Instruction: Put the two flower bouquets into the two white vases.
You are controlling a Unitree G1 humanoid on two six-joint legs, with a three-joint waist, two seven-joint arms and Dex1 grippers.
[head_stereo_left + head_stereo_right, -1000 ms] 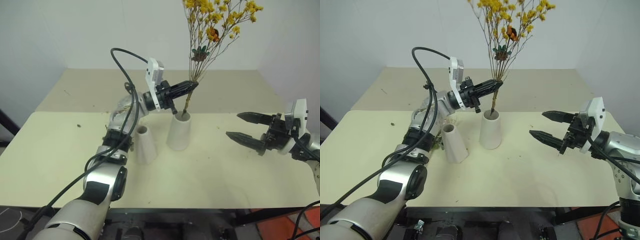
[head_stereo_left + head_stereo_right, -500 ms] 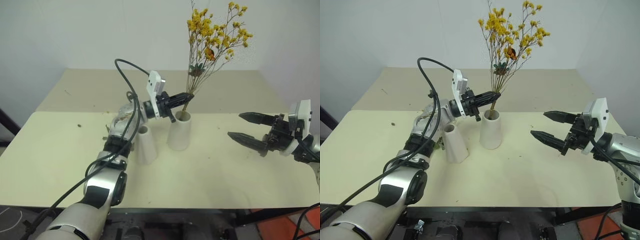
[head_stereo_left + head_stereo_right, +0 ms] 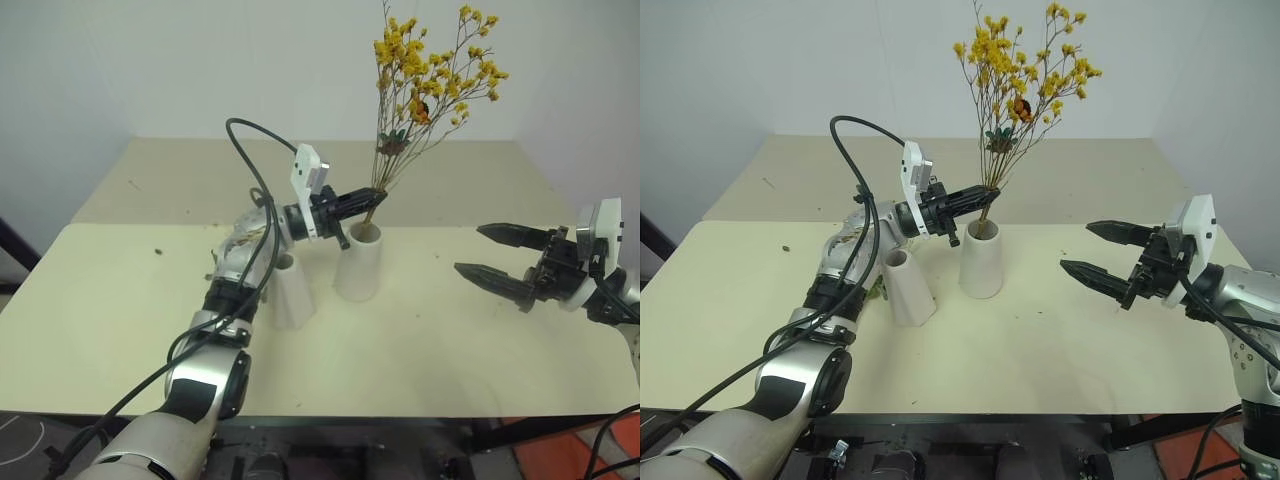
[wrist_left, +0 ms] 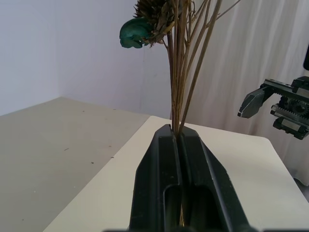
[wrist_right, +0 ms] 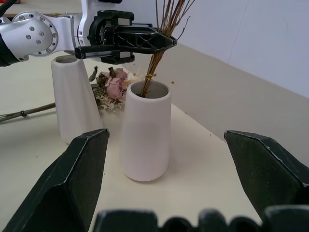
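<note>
Where stems enter vase, ends hidden, roses half-hidden

left arm: silver-grey rounded shells, black joints
cable: black, looping from the wrist back along the arm
left wrist camera block: white, boxy
left gripper: two long black ribbed fingers
right gripper: two black pointed fingers, white block behind
right forearm: silver-grey

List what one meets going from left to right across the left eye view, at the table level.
Narrow-mouthed vase → wider-mouthed vase with the yellow bouquet in it → right claw.
</note>
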